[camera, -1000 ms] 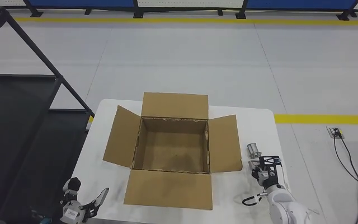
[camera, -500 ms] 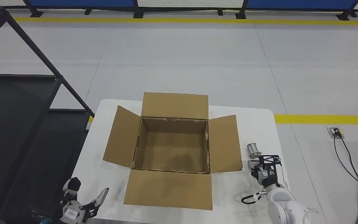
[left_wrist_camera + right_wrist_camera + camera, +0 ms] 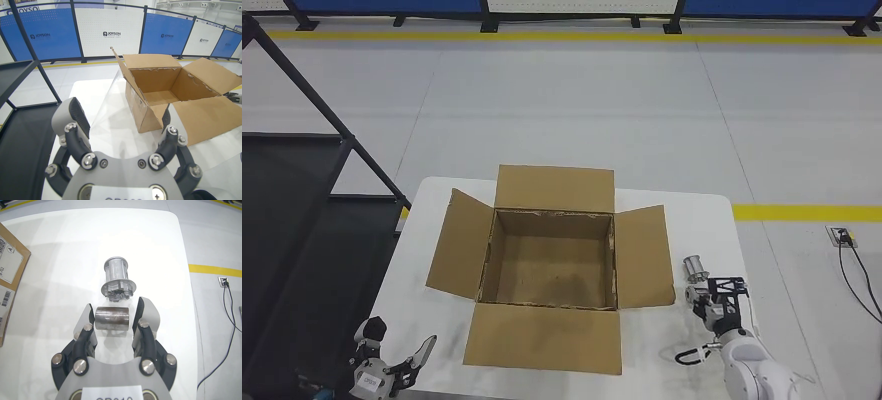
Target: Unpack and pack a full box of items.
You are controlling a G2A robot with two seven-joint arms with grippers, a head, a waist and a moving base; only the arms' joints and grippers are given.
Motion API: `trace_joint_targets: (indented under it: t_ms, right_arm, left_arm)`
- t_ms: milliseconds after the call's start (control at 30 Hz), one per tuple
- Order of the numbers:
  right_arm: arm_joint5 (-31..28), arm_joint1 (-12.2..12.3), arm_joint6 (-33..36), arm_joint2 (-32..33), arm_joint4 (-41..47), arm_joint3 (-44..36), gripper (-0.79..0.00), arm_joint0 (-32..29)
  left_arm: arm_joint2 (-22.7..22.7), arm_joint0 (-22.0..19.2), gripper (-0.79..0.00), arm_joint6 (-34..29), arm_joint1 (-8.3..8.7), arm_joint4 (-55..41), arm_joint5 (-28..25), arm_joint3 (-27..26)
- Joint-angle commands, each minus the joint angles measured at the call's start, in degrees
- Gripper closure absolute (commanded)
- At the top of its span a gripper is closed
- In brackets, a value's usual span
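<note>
Right claw (image 3: 114, 311), open, straddles the cylinder (image 3: 112, 319) near the box (image 3: 554, 188); keep opening and back away, leaving it on the table without nudging the hub (image 3: 117, 283). Left claw (image 3: 121, 111) open.

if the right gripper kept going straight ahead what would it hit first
The cylinder lies between the fingers of the right gripper, so that comes first. Just beyond the fingertips sits the flanged part, which it would probably push next, though depth is hard to judge.
</note>
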Motion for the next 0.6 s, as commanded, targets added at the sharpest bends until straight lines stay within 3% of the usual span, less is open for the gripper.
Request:
trace_joint_targets:
  t_ms: [0, 300, 567]
  right_arm:
    - [-0.09, 0.06, -0.17, 0.27, 0.24, -0.57, -0.431, -0.55]
    - [-2.90, 0.66, -1.18, 3.35, 1.94, -4.49, -0.520, -5.13]
    - [-9.37, 1.46, -0.13, 6.49, 3.57, -6.93, -0.539, -10.90]
  left_arm:
    - [0.00, 0.00, -0.785, 0.00, 0.00, 0.00, 0.00, 0.00]
    - [0.00, 0.00, -0.785, 0.00, 0.00, 0.00, 0.00, 0.00]
    - [0.00, 0.00, -0.785, 0.00, 0.00, 0.00, 0.00, 0.00]
